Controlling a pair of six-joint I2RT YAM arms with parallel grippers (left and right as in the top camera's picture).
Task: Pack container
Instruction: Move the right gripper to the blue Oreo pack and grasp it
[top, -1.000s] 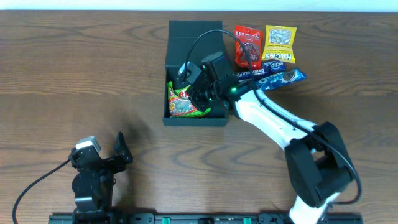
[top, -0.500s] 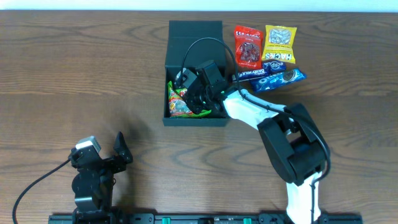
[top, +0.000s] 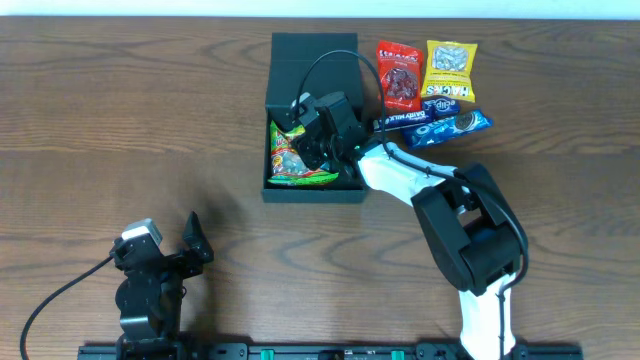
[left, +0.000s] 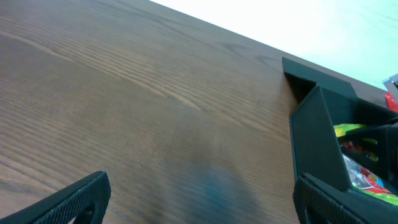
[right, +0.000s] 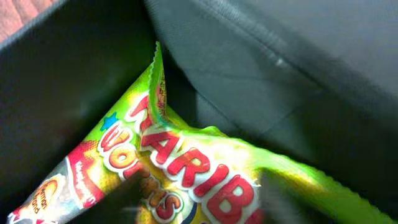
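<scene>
The dark green container (top: 312, 194) stands at the table's centre back, its flap lid (top: 313, 55) folded open behind it. A green and yellow Haribo packet (top: 290, 166) lies inside, in the left part. My right gripper (top: 314, 132) hangs inside the container just above the packet (right: 186, 158), jaws apart and open, with the dark inner wall (right: 261, 68) behind. My left gripper (top: 168, 245) rests near the front left, wide open (left: 202, 186) over bare wood. The left wrist view has the container (left: 320, 143) at its right edge.
Behind and to the right of the container lie a red snack packet (top: 399, 73), a yellow one (top: 449, 70) and a blue Oreo packet (top: 447, 125). My right arm's cable loops over the container's lid. The table's back edge runs just beyond the packets.
My right gripper went from shut on the Haribo packet to open. The packet dropped and now lies flatter in the container. The left arm has not moved.
</scene>
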